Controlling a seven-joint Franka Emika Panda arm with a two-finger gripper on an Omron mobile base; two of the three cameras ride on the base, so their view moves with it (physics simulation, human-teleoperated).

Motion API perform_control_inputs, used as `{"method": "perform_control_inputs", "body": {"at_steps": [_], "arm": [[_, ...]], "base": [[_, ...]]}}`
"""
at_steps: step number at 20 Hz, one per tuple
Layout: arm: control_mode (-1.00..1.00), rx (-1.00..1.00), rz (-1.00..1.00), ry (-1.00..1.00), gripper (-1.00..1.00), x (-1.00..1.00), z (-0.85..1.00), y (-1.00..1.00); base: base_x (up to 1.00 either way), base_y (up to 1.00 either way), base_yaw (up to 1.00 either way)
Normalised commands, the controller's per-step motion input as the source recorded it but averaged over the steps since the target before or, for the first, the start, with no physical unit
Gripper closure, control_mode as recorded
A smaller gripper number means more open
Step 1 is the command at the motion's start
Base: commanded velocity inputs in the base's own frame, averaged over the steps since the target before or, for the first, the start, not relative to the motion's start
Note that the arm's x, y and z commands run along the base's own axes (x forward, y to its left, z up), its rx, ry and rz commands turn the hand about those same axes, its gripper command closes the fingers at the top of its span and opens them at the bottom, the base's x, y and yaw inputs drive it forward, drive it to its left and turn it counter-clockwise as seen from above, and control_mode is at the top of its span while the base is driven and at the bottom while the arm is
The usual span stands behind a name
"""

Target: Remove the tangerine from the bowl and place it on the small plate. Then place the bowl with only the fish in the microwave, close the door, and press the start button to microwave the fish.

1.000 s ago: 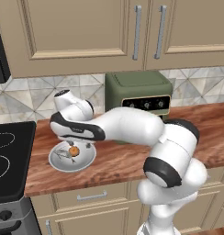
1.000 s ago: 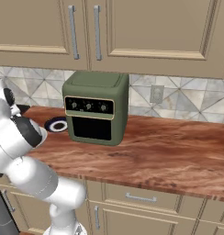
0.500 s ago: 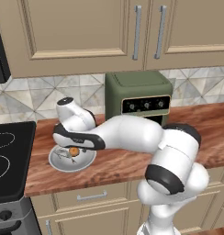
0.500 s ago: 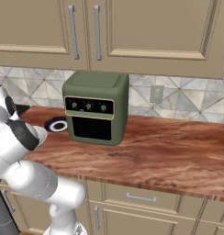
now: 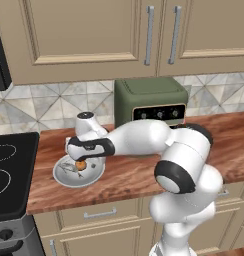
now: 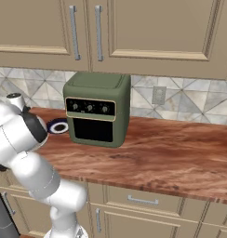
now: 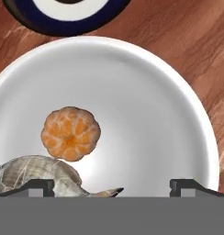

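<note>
The wide white bowl [image 7: 150, 110] sits on the wooden counter, and in the left base view the bowl [image 5: 62, 178] lies under my hand. The orange tangerine [image 7: 70, 133] rests left of the bowl's centre, also seen as the tangerine [image 5: 81, 164] just below the fingers. The silvery fish [image 7: 36, 175] lies beside it, touching the fruit's near side. My gripper [image 7: 113, 187] hovers low over the bowl, open, its tips wide apart with nothing between them; the gripper [image 5: 82, 159] points down. The small navy plate [image 7: 68, 13] lies just beyond the bowl's rim, and the small plate [image 6: 57, 126] sits left of the oven.
An olive-green countertop oven [image 5: 150, 102] stands against the tiled wall right of the bowl, and the same oven [image 6: 96, 110] shows in the right base view. A black stovetop [image 5: 9, 172] borders the counter on the left. Cabinets hang above.
My hand has come down closer over the bowl and the tangerine. The bowl, fish and plate have not moved.
</note>
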Motion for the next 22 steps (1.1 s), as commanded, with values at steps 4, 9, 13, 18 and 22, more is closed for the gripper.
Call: {"method": "perform_control_inputs", "body": {"at_steps": [4, 9, 13, 18, 22], "arm": [[-1.00, 0.06, 0.05, -0.01, -1.00, 0.19, -0.12, 0.01], [-1.00, 0.01, 0.00, -0.01, -1.00, 0.13, -0.04, 0.05], [-1.00, 0.00, 0.00, 0.00, -1.00, 0.04, -0.19, 0.02], [-1.00, 0.00, 0.00, -0.01, -1.00, 0.05, -0.13, 0.09], [-1.00, 0.01, 0.00, -0.01, -1.00, 0.14, -0.11, 0.03]], "base": [[0.00, 0.00, 0.00], [0.00, 0.00, 0.00], [0.00, 0.00, 0.00], [0.00, 0.00, 0.00], [0.00, 0.00, 0.00]]}}
